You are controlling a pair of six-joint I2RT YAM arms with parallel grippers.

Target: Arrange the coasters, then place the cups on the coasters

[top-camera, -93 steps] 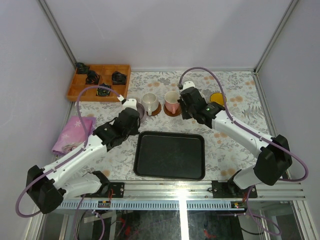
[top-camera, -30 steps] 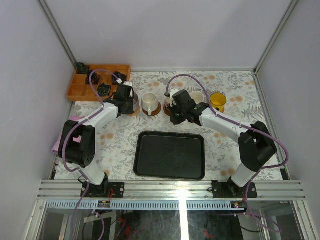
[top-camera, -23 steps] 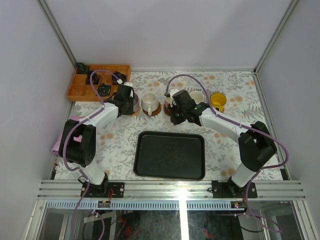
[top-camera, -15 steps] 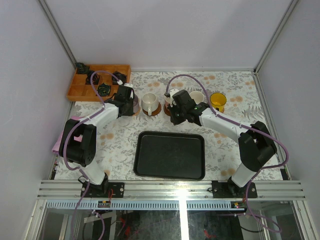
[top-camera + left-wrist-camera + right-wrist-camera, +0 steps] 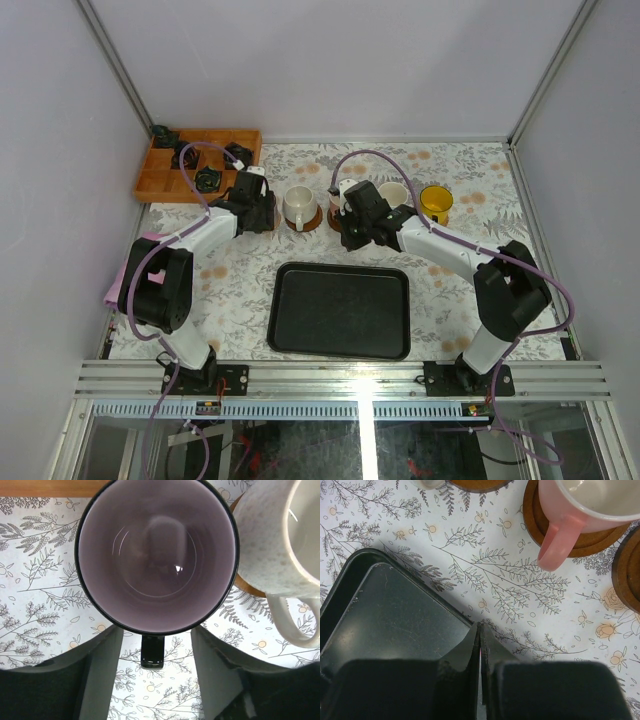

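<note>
Mauve cup (image 5: 157, 555) stands upright just ahead of my left gripper (image 5: 155, 652), whose fingers are spread with the cup's handle between them, untouched. My right gripper (image 5: 480, 630) is pressed closed and empty over the black tray (image 5: 385, 625) edge, with the pink-handled cup (image 5: 590, 500) on its coaster (image 5: 535, 515) beyond.

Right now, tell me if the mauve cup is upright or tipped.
Upright. The left wrist view looks straight down into the mauve cup, from round mouth to bottom; its handle points into the open left gripper.
</note>
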